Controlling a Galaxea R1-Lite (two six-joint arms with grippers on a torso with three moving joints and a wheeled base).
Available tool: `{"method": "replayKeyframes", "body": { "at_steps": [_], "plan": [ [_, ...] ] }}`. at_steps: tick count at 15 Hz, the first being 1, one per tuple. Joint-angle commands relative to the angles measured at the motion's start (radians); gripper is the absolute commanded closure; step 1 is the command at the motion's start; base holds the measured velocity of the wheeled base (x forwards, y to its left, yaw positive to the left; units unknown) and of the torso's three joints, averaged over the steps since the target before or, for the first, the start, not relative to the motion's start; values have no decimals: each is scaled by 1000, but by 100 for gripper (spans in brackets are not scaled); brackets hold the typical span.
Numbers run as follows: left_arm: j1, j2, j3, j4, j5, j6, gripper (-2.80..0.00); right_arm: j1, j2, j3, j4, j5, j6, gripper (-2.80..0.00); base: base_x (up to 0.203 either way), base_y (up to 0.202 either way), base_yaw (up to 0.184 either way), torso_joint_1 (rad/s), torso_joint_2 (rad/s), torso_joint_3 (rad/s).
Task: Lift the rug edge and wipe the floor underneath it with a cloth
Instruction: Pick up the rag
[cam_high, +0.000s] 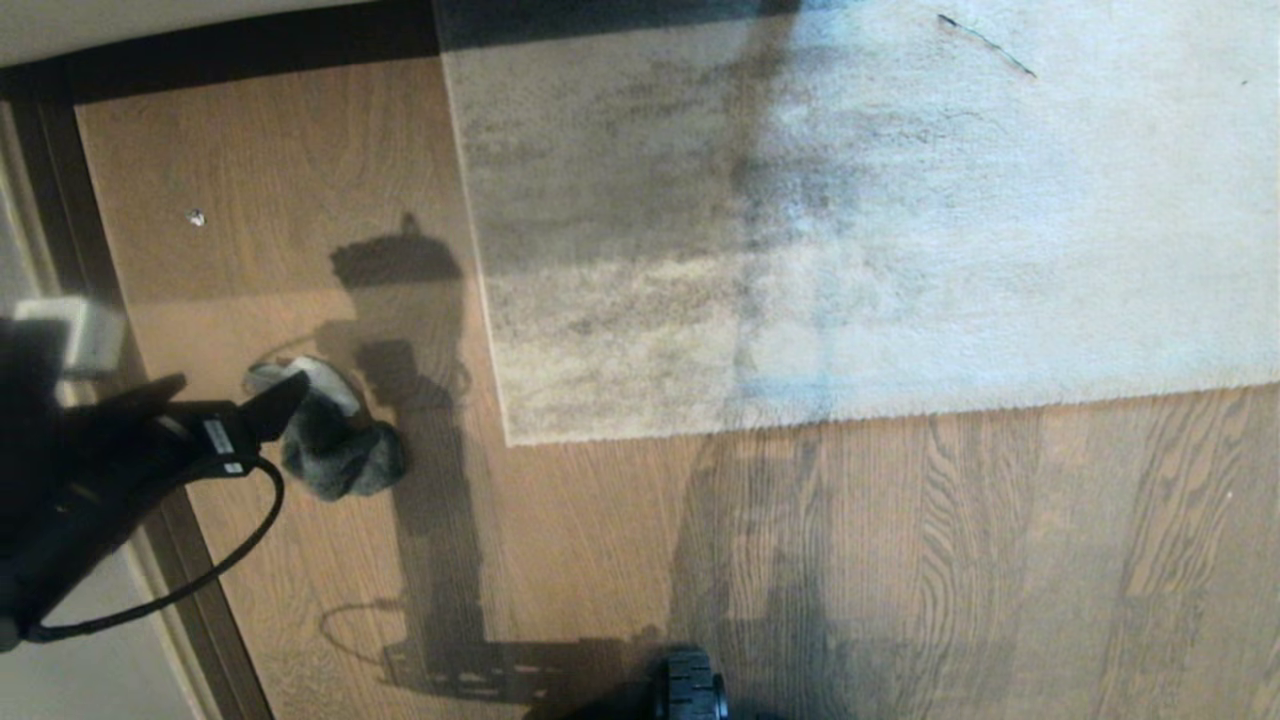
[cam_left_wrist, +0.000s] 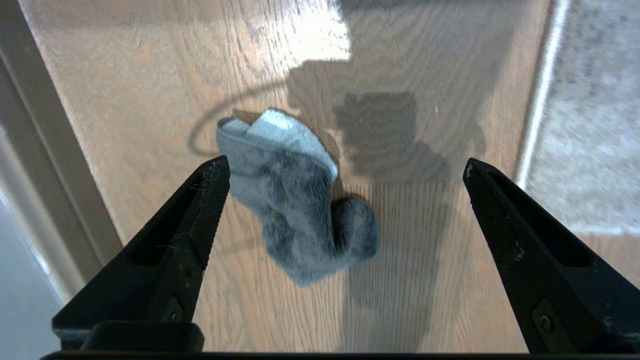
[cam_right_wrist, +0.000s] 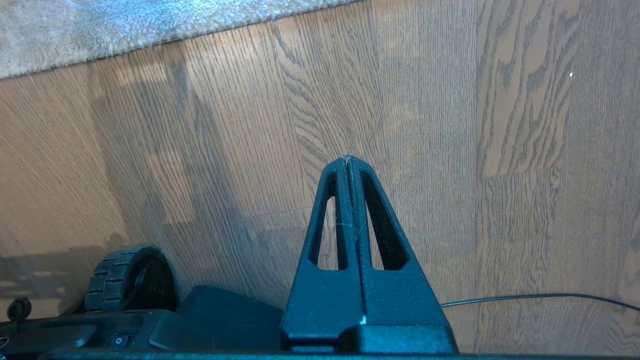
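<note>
A small crumpled grey cloth lies on the brown wood floor, left of the pale grey rug's corner. The rug edge runs straight back from that corner and lies flat. My left gripper hovers over the cloth from the left, open. In the left wrist view the cloth lies below and between the wide-apart fingers of the left gripper, nearer one finger, untouched, with the rug edge off to the side. My right gripper is shut and empty above bare floor, apart from the rug edge.
A dark skirting strip borders the floor on the left. A small white speck lies on the planks. The base's wheel is at the near edge. A thin cable crosses the floor.
</note>
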Motion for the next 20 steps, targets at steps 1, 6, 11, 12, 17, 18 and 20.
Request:
{"method": "replayKeyframes", "body": {
  "at_steps": [1,6,11,12,17,18,20],
  "plan": [
    [9,80,9,-63,1,2,-280,0,0,0,0,0,0,0,0,0,0,0,0,0],
    [71,193,99,-235,-4,7,-280,0,0,0,0,0,0,0,0,0,0,0,0,0],
    [90,406,201,-547,0,1,-280,0,0,0,0,0,0,0,0,0,0,0,0,0],
    [94,422,206,-568,1,-1,-280,0,0,0,0,0,0,0,0,0,0,0,0,0],
    [91,464,180,-570,-6,-9,-280,0,0,0,0,0,0,0,0,0,0,0,0,0],
    [91,471,174,-570,-6,-9,-280,0,0,0,0,0,0,0,0,0,0,0,0,0],
    [92,495,157,-570,-6,-9,-280,0,0,0,0,0,0,0,0,0,0,0,0,0]
  ]
}}
